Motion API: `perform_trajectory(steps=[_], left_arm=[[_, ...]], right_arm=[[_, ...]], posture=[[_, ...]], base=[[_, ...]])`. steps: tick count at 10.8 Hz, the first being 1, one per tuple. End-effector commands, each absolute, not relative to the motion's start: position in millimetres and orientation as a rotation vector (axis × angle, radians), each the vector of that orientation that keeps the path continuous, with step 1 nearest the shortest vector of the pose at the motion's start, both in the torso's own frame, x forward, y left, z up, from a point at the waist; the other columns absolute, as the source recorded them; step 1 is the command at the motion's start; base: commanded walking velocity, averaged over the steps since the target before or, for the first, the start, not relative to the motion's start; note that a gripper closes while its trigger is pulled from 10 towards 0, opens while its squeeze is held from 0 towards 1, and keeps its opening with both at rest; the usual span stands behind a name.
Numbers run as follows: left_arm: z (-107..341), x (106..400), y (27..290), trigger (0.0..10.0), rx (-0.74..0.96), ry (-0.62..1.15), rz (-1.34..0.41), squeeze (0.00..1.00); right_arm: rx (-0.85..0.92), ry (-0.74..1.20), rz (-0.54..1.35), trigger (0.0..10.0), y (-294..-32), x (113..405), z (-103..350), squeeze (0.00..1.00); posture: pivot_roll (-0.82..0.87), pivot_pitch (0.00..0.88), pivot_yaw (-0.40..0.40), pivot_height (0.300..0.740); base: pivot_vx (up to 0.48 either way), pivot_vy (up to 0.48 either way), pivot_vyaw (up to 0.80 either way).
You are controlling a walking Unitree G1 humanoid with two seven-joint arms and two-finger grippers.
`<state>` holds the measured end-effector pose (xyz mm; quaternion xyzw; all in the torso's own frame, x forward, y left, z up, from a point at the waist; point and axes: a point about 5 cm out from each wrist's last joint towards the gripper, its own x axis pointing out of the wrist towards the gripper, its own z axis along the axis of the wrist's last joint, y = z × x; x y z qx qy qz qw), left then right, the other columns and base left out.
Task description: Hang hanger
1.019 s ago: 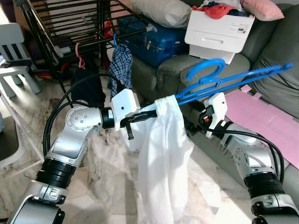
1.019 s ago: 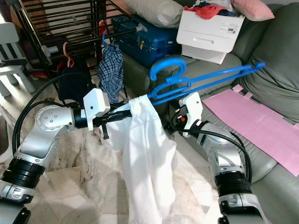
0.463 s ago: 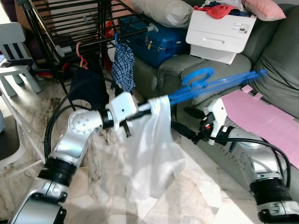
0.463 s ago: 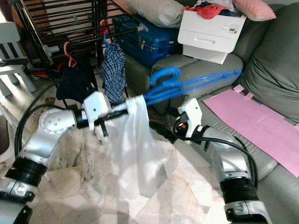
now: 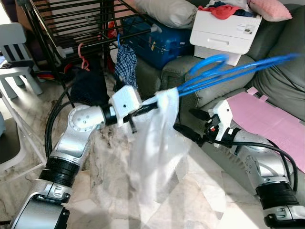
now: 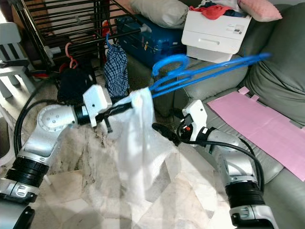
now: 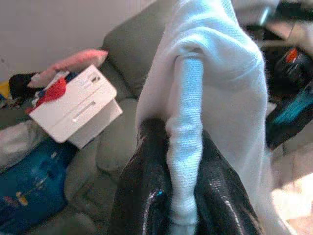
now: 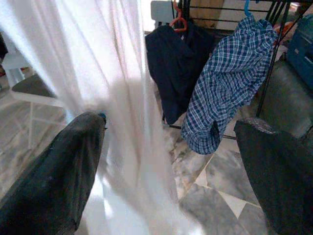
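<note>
Left end effector (image 5: 143, 109) clamps the thin blue plastic hanger (image 5: 228, 70) through soft white cloth (image 5: 159, 148) — draped, limp. Right end effector (image 5: 190, 125) spread wide, holding nothing.

Garment (image 5: 159, 143) between the arms, drying rack (image 5: 71, 28) behind left, sofa (image 5: 281, 71) right.

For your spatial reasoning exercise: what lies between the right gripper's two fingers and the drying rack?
In the right wrist view, the open right gripper faces the hanging white garment; beyond it a checked shirt and dark garment hang on the rack.
</note>
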<state>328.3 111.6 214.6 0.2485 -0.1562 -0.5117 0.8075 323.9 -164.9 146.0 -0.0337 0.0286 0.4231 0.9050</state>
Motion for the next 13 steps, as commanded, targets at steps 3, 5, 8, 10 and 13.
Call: perform_trajectory(steps=[3, 5, 8, 10, 13], left_arm=[[243, 318, 109, 0.0, 0.479, -0.447, -1.121, 0.0], [269, 310, 104, 0.0, 0.438, -0.527, -1.138, 0.0], [280, 311, 109, 0.0, 0.426, -0.542, -1.105, 0.0], [261, 323, 135, 0.0, 0.42, -0.435, -1.016, 0.0], [226, 331, 170, 0.0, 0.411, -0.284, -0.915, 0.0]], right_arm=[[-0.094, 0.067, 0.843, 10.0, -169, 327, 145, 0.0], [-0.095, 0.102, 0.797, 10.0, -173, 330, 136, 0.0], [-0.084, 0.289, 0.633, 3.0, -198, 329, 104, 0.0], [-0.051, 0.313, 0.519, 0.0, -227, 328, 105, 0.0], [-0.059, 0.236, 0.289, 0.0, -266, 340, 132, 0.0]], posture=[[-0.11, 0.0, 0.0, 0.74], [-0.1, 0.0, -0.002, 0.74], [-0.1, 0.0, -0.003, 0.74], [-0.11, 0.0, -0.003, 0.74], [-0.11, 0.0, 0.0, 0.74]], base=[[0.0, 0.0, 0.0], [0.0, 0.0, 0.0], [0.0, 0.0, 0.0], [0.0, 0.0, 0.0], [0.0, 0.0, 0.0]])
